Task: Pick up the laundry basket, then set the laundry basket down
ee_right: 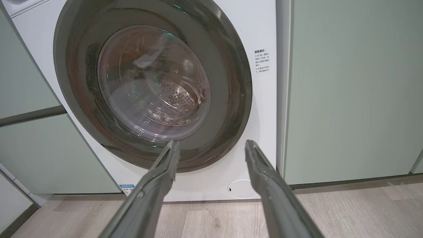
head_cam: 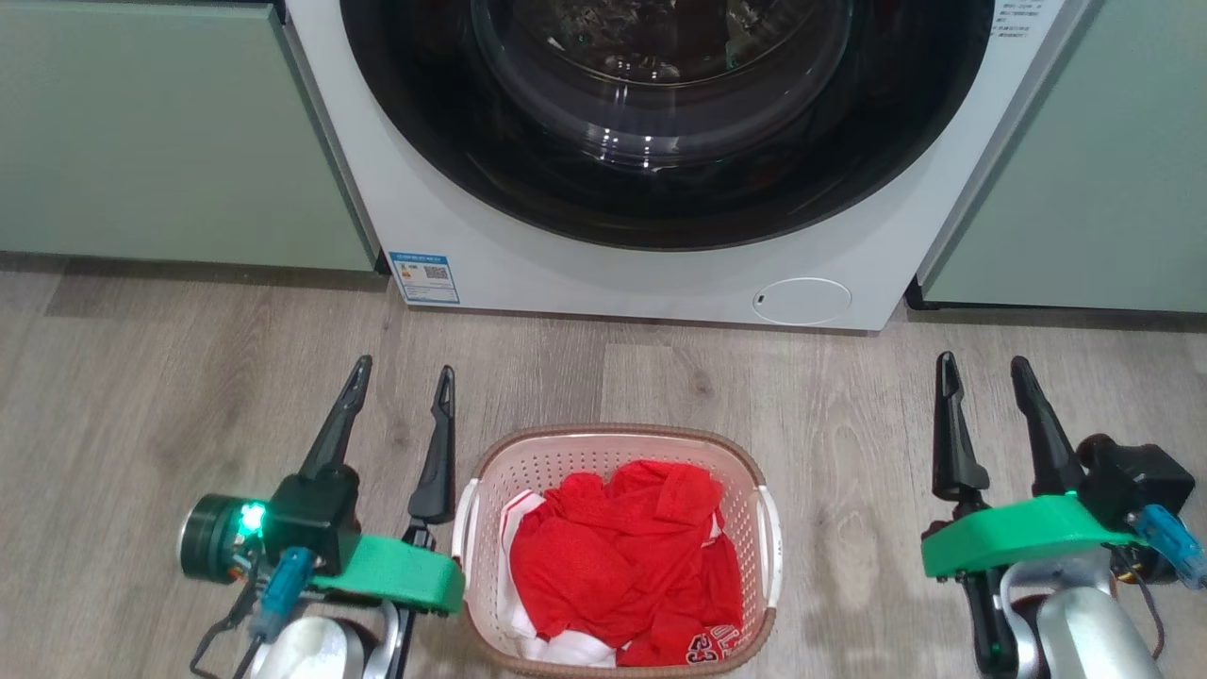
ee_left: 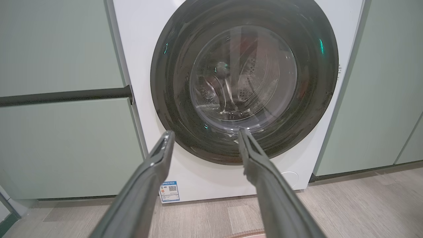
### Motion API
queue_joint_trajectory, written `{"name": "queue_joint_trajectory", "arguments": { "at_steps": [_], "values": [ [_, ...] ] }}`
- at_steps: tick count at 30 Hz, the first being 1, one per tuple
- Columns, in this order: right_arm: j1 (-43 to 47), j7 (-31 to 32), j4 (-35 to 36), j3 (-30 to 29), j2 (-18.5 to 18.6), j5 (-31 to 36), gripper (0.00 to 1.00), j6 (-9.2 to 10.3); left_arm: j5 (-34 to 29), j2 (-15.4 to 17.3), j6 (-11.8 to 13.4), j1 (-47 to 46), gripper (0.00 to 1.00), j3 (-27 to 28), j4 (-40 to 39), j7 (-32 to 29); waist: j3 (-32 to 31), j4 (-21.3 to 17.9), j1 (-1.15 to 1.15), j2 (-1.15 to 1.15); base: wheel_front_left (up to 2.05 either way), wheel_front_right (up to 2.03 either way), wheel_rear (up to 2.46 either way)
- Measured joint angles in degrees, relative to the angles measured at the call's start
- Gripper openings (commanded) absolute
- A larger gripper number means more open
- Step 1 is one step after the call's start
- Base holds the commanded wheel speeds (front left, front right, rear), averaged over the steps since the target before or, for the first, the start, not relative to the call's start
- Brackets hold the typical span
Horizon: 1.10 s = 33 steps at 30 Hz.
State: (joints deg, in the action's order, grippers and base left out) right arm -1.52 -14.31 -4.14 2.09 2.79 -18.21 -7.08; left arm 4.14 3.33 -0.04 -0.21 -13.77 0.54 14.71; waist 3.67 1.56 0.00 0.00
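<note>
The laundry basket (head_cam: pixel 490 481), pink with a brown rim and white side handles, stands on the wooden floor at the bottom centre of the head view, holding red and white clothes (head_cam: pixel 627 566). My left gripper (head_cam: pixel 404 372) hovers open just left of the basket, its inner finger close beside the left handle. Well to the right of the basket, my right gripper (head_cam: pixel 983 370) is open with a stretch of floor between them. Both point toward the washing machine. A sliver of the basket's rim (ee_left: pixel 246 234) shows at the bottom of the left wrist view, under my open left gripper (ee_left: pixel 205 134). My right gripper (ee_right: pixel 211 145) holds nothing.
A big white washing machine (head_cam: pixel 528 255) with a dark round door (head_cam: pixel 660 123) stands straight ahead, its door shut. Pale green cabinets (head_cam: pixel 160 141) flank it on both sides. Bare wooden floor (head_cam: pixel 717 377) lies between the basket and the machine.
</note>
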Motion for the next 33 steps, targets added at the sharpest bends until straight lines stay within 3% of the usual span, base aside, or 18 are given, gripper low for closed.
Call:
{"name": "queue_joint_trajectory", "arguments": {
  "at_steps": [11, 12, 18, 33],
  "values": [
    [0.00, 0.00, -0.38, 0.07, -0.01, 0.01, 1.00, -0.01, 0.33, -0.08, -0.52, 0.01, 1.00, 0.66, 0.44, 0.00, -0.28, -0.16, 0.00, 0.00, 0.00, 0.00, 0.00],
    [0.02, 0.03, -0.65, 0.04, -0.02, 0.00, 0.00, -0.01, 0.33, -0.05, -0.49, 0.03, 0.00, 0.67, 0.73, 0.00, -0.26, -0.17, 0.00, 0.00, 0.00, 0.00, 0.00],
    [2.59, 0.21, -5.94, 0.19, -0.40, -0.40, 0.00, 0.00, 0.86, -0.04, -0.44, 3.42, 0.00, 0.30, 5.97, -0.19, -0.30, -0.20, 0.00, 0.00, 0.00, 0.00, 0.00],
    [2.91, 2.13, -6.42, -0.01, -0.37, -9.80, 0.00, 0.00, 12.13, 0.19, -1.01, 3.53, 0.00, 1.27, 6.94, -2.07, -0.69, -0.37, 0.00, 0.00, 0.00, 0.00, 0.00]
  ]
}}
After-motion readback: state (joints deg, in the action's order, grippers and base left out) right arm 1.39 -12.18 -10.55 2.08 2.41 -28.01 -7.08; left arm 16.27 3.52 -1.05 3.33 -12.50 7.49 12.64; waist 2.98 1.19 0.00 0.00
